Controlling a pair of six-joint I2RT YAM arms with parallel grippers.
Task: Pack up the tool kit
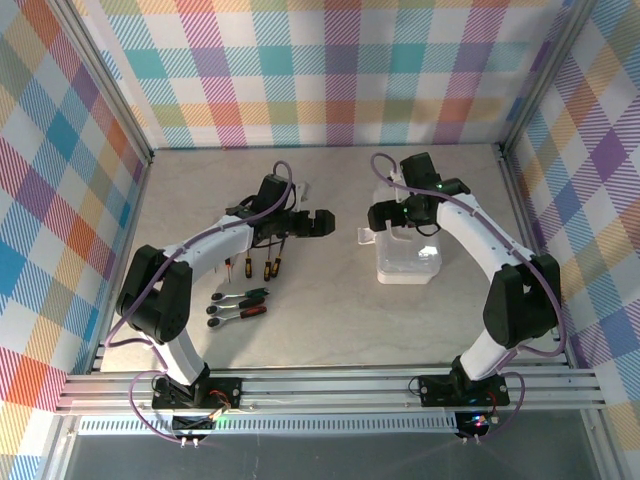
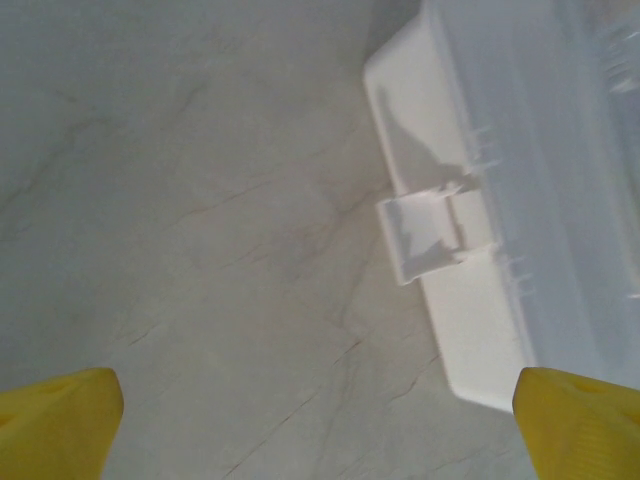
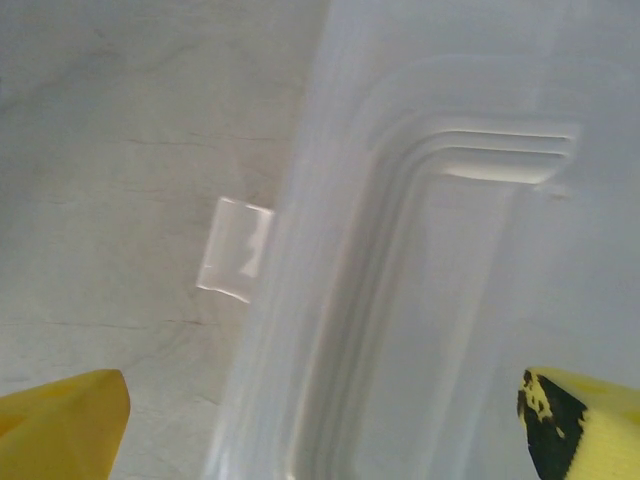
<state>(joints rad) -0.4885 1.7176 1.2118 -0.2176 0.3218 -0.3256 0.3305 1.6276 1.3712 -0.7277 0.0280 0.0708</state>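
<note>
Right wrist view, right gripper (image 3: 320,425) spread wide above the clear case (image 3: 470,280), gripping nothing, left gripper (image 2: 318,425) likewise wide, empty, over the table (image 2: 180,200) beside the case.

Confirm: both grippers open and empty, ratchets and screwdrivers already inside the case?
No: the ratchets and screwdrivers lie on the table left of the case, per the top external view. Left gripper and right gripper are open and empty.

Left end effector (image 2: 320,425) and right end effector (image 3: 320,420), both wide open.
</note>
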